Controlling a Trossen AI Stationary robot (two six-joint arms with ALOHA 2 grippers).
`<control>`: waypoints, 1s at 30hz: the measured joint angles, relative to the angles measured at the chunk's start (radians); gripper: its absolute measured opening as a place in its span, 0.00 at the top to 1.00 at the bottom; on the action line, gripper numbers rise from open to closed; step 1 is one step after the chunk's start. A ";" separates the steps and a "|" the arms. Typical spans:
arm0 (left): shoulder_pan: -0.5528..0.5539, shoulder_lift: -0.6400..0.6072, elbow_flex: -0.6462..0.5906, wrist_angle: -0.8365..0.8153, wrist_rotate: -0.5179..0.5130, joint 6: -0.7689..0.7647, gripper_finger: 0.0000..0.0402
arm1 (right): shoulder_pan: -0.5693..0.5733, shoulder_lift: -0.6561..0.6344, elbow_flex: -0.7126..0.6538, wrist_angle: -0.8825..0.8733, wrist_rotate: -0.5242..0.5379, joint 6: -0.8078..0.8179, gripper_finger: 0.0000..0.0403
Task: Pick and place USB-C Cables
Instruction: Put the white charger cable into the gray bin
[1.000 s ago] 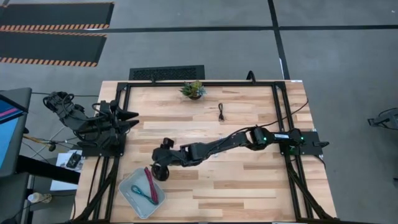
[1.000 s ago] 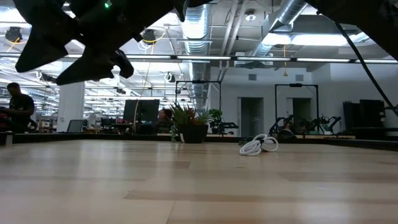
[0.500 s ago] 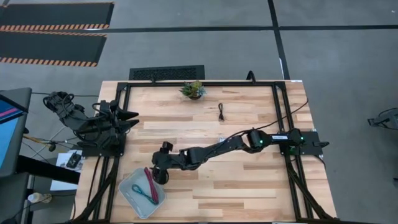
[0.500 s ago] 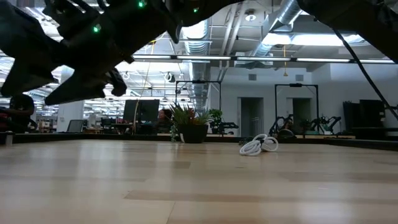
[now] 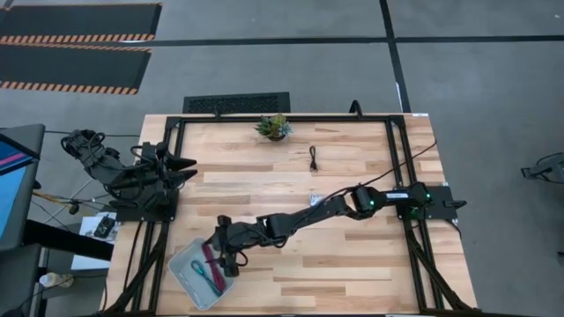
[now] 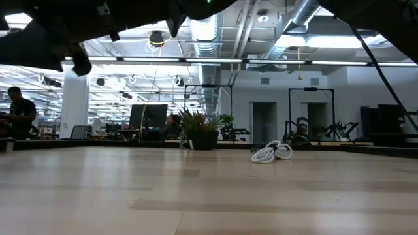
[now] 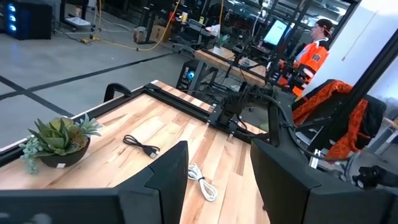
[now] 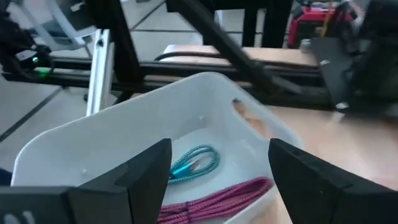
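Reaching across the wooden surface toward its front-left corner, the right pincer hangs over the white bin with its two dark fingers spread apart and nothing between them. Inside the bin, right below those fingers, lie the teal cable in a small loop and the dark red cable stretched beside it, the two close together on the bin floor.

Farther off, the white cable lies coiled near the middle of the surface, beside the right arm's forearm. The black cable lies toward the far edge, well apart from the bin, with the small potted plant near it at the far edge.

The left pincer waits at the left side of the surface, its fingers parted and empty.
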 joint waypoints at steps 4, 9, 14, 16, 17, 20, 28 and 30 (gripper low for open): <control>0.000 0.000 0.000 0.000 0.009 0.000 0.60 | -0.015 -0.069 0.000 -0.076 0.011 -0.004 0.28; 0.000 0.000 0.000 -0.003 0.010 0.000 0.60 | -0.043 -0.227 0.002 -0.328 0.013 -0.059 0.28; 0.000 0.000 0.000 -0.048 0.011 -0.006 0.60 | -0.065 -0.423 0.001 -0.623 0.074 -0.127 0.28; 0.000 0.000 0.000 -0.056 0.011 -0.006 0.60 | -0.069 -0.500 0.002 -0.749 0.127 -0.134 0.28; 0.000 0.000 0.000 -0.063 0.011 -0.008 0.60 | -0.070 -0.535 0.002 -0.813 0.154 -0.136 0.28; 0.000 0.000 0.000 -0.071 0.013 -0.011 0.60 | -0.070 -0.624 0.002 -1.007 0.227 -0.105 0.28; 0.000 0.000 0.000 -0.073 0.016 -0.013 0.60 | -0.028 -0.778 0.001 -1.542 0.445 0.160 0.28; 0.000 0.000 0.000 -0.073 0.017 -0.013 0.60 | 0.001 -0.793 -0.003 -1.611 0.518 0.236 0.28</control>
